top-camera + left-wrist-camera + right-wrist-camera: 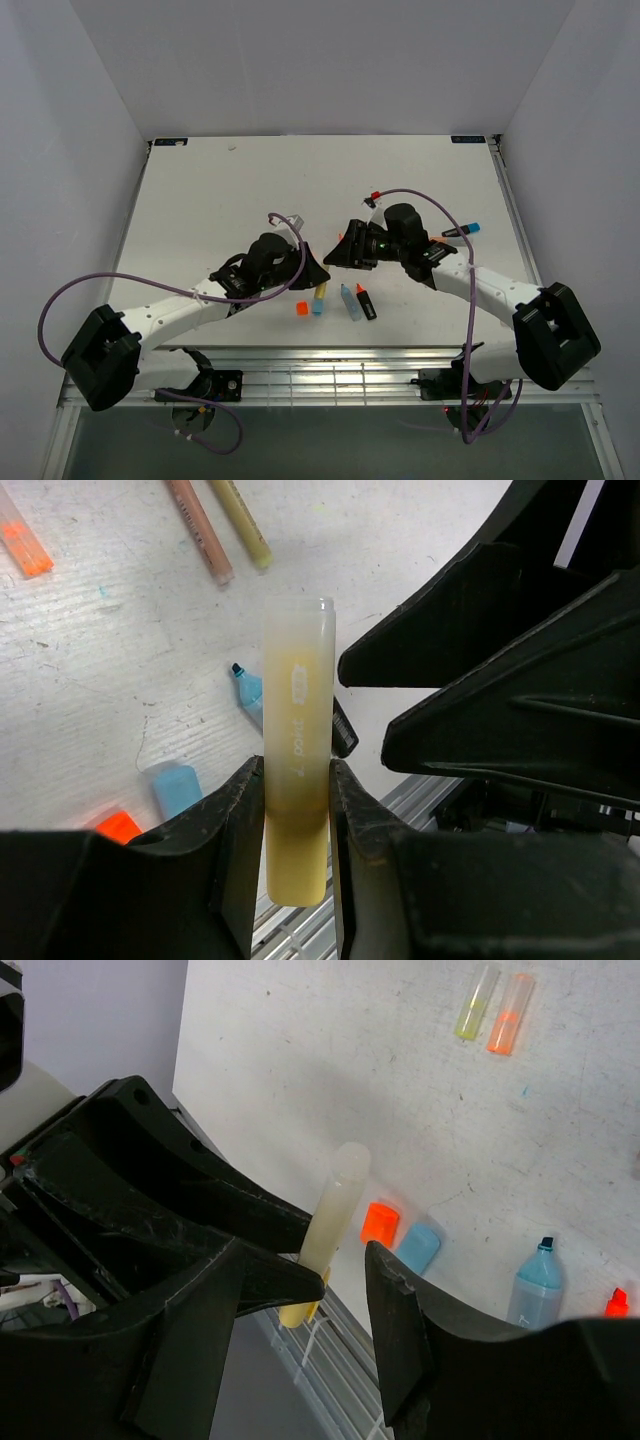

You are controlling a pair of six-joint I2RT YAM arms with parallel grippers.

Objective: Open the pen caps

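Note:
A yellow highlighter [297,720] with a pale translucent barrel and a yellow capped end is held above the table's near part. My left gripper [297,772] is shut on it at the yellow end, and the yellow tip sticks out below the fingers [322,291]. My right gripper [320,1252] is open, its fingers on either side of the pale barrel [337,1200] without visibly touching it. The two grippers meet nose to nose, left [305,268] and right [338,255]. An orange cap [302,309] and a blue cap [316,305] lie loose on the table below.
An uncapped blue marker [349,303] and a black marker with an orange tip [366,303] lie right of the caps. A blue-capped pen [465,230] lies at the right. Two thin pens [198,530] lie beyond. The table's railed near edge [330,375] is close.

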